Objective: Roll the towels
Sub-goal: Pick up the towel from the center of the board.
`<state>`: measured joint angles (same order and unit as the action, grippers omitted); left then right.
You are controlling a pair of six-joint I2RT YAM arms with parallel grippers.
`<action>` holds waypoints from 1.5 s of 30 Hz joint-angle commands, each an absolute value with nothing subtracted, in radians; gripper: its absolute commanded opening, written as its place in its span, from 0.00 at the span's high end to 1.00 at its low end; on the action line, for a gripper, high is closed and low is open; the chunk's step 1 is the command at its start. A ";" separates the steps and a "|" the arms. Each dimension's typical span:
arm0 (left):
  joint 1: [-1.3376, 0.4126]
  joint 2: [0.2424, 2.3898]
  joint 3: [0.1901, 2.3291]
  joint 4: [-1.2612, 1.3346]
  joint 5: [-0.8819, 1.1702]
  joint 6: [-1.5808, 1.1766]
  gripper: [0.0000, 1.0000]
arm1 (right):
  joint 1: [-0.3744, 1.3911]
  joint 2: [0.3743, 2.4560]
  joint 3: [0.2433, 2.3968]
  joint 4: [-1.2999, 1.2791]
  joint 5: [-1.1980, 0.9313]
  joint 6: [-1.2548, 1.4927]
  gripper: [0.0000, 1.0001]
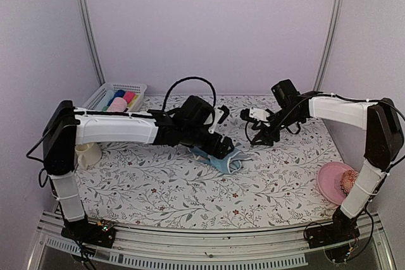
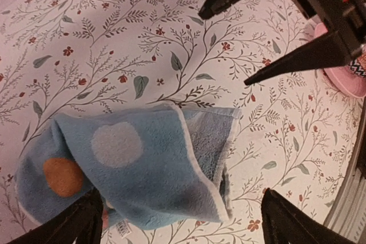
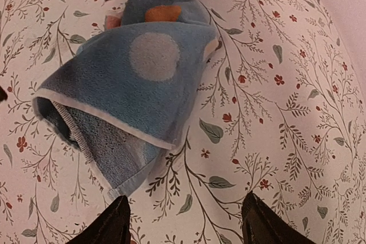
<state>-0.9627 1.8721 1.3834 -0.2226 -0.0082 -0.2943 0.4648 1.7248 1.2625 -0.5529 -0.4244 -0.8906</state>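
Towel [image 2: 143, 164], light blue with orange spot, lies loosely crumpled; left gripper [image 2: 182, 195] and right gripper [image 3: 187, 197] stand open.

Soft, even, pinkish light with faint shadows; wrist views fairly sharp.

the light blue towel [image 3: 131, 78] is fuzzy, matt terry cloth, the leaf-printed table cover [image 3: 274, 112] looks smooth.

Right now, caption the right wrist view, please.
Loosely crumpled light blue towel on the floral tablecloth, open right claw nearby.
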 commanded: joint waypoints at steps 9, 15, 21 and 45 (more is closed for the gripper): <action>-1.068 2.115 1.592 -0.359 -0.270 -0.275 0.28 | 0.345 1.712 1.313 -0.520 -0.423 -0.781 0.32; -1.074 2.067 1.520 -0.348 -0.328 -0.292 0.43 | 0.345 1.707 1.312 -0.519 -0.443 -0.778 0.31; -1.075 2.045 1.467 -0.344 -0.357 -0.306 0.61 | 0.345 1.707 1.311 -0.519 -0.456 -0.774 0.32; -1.032 1.706 1.200 0.019 -0.219 -0.168 1.00 | 0.489 1.678 1.156 -0.355 -0.602 -0.855 0.20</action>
